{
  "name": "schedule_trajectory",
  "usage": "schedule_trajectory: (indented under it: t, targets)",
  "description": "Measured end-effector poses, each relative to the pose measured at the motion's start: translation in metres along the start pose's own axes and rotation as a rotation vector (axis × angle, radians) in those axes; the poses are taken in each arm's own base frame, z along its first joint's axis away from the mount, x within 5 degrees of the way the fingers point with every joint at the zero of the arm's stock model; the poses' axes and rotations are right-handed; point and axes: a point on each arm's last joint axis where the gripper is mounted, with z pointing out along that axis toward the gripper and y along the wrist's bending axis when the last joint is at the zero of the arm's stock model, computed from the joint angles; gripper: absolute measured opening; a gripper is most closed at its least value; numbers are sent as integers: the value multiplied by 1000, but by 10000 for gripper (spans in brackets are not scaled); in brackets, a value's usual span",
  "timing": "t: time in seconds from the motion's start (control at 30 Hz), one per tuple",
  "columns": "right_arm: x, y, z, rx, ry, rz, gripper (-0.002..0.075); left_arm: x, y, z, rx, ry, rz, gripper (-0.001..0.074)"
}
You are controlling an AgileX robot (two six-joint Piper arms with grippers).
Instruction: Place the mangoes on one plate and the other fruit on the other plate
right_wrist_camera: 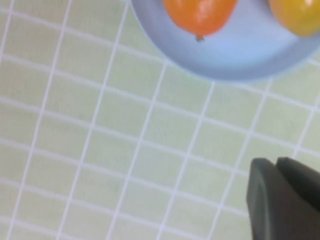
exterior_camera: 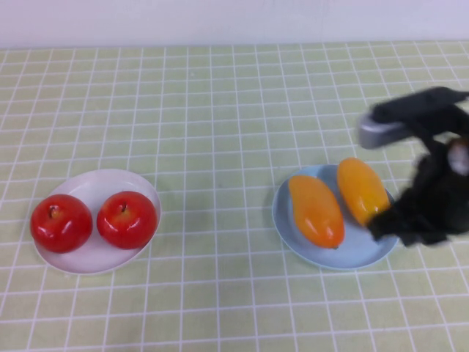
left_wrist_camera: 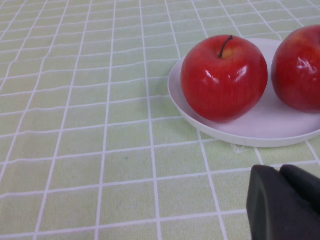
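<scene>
Two red apples (exterior_camera: 61,223) (exterior_camera: 127,218) sit side by side on the white plate (exterior_camera: 95,183) at the left. Two orange mangoes (exterior_camera: 315,210) (exterior_camera: 360,189) lie on the light blue plate (exterior_camera: 359,249) at the right. My right gripper (exterior_camera: 388,220) hovers, blurred, at the blue plate's right edge. In its wrist view it (right_wrist_camera: 277,162) is shut and empty over bare cloth, with the mangoes (right_wrist_camera: 200,12) (right_wrist_camera: 297,15) beyond. My left gripper (left_wrist_camera: 280,170) is out of the high view. It is shut and empty, just short of the white plate (left_wrist_camera: 280,130) and an apple (left_wrist_camera: 223,77).
A green-and-white checked cloth (exterior_camera: 220,132) covers the whole table. A pale wall (exterior_camera: 220,18) runs along the far edge. The right arm's dark links and grey wrist camera (exterior_camera: 381,132) stand above the table's right side.
</scene>
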Motion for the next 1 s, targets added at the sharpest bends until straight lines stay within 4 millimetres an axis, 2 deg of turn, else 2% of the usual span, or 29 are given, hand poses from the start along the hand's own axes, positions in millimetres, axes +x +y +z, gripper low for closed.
schedule_trajectory:
  t: [0.1, 0.23, 0.37, 0.53, 0.7, 0.8, 0.83, 1.0]
  targets:
    - [26, -7, -15, -15, -60, 2, -11, 0, 0, 0, 0, 0, 0, 4]
    - [59, -13, -25, -47, -77, 14, -14, 0, 0, 0, 0, 0, 0, 4]
    - [77, -15, -33, -79, -63, 27, -14, 0, 0, 0, 0, 0, 0, 4]
    - [87, -16, -37, -99, -95, -21, -14, 0, 0, 0, 0, 0, 0, 4]
    - [90, -17, -22, -110, -219, -41, -14, 0, 0, 0, 0, 0, 0, 4]
    - [96, -25, 1, -87, -362, -38, -14, 0, 0, 0, 0, 0, 0, 4]
    - [98, -32, 7, -71, -465, -28, -14, 0, 0, 0, 0, 0, 0, 4]
    - [134, -62, 40, 2, -826, 73, -15, 0, 0, 0, 0, 0, 0, 4]
